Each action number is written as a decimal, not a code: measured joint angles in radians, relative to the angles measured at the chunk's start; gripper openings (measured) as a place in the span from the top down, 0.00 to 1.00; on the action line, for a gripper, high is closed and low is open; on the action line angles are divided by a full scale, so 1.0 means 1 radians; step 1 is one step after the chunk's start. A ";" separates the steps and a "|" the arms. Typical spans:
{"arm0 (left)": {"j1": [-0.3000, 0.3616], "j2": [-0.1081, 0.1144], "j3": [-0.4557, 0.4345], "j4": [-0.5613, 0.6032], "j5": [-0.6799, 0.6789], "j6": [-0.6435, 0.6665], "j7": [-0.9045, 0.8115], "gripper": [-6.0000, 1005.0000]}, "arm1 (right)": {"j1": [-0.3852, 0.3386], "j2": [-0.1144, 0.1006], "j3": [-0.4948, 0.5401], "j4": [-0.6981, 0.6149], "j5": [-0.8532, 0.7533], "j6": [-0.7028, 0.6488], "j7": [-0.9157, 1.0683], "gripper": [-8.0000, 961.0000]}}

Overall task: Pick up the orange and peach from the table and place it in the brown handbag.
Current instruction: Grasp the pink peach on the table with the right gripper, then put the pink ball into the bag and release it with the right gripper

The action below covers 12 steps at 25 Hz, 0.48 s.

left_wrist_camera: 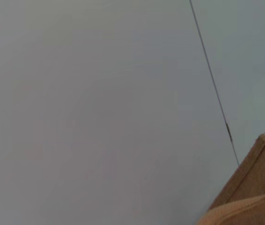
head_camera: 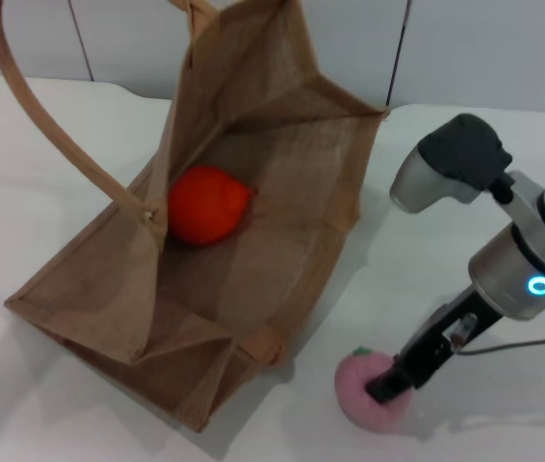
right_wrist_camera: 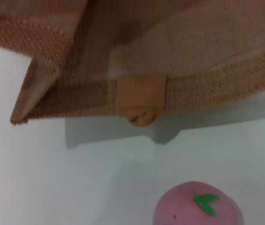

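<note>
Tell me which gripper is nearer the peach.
Right. The right gripper is down at the peach on the table; the left gripper is out of view, its camera near the brown handbag.

No words, labels, brands or numbers can be read on anything here; the woven bag and the toy fruits carry no print.

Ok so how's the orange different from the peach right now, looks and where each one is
Colour: the orange is bright orange-red, the peach pale pink with a small green leaf on top.
Size: the orange looks about as large as the peach.
Place: the orange lies inside the brown handbag, while the peach sits on the white table just outside the bag's mouth, with the right gripper down at it.
Both are roundish toy fruits.
</note>
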 joint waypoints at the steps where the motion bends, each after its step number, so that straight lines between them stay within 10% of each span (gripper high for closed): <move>1: 0.001 0.000 0.000 0.000 0.000 0.000 0.000 0.80 | 0.000 0.000 0.011 -0.006 0.000 0.000 -0.001 0.60; 12: 0.001 -0.002 0.000 -0.001 0.000 0.000 0.003 0.80 | 0.016 -0.007 0.218 -0.188 -0.041 0.031 -0.004 0.61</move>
